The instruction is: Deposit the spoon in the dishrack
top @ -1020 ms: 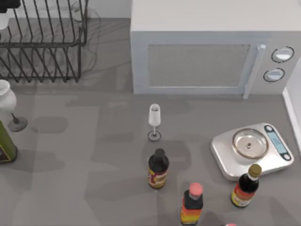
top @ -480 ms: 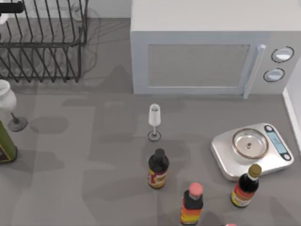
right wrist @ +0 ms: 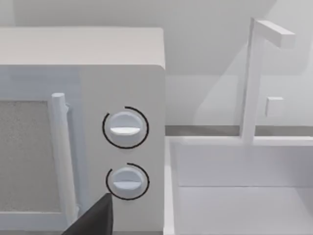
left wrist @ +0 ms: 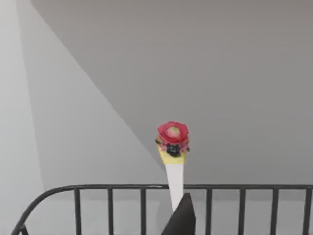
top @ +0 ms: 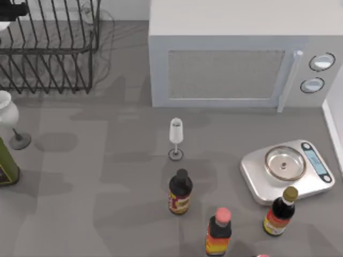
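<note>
Hovering at the top view's upper-left corner, the left end effector (top: 13, 9) is reaching over the dishrack (top: 51, 51), while in the left wrist view it is clamping the spoon (left wrist: 174, 161) upright above the rail.

In the left wrist view the long white spoon (left wrist: 175, 182) with the red-and-yellow knob is hidden below its handle by one dark finger (left wrist: 180, 220) of the left pincer, bowl unseen. The black wire dishrack (top: 51, 51) behind it runs off the picture's edge. Whether that pincer clamps the handle cannot be told.
</note>
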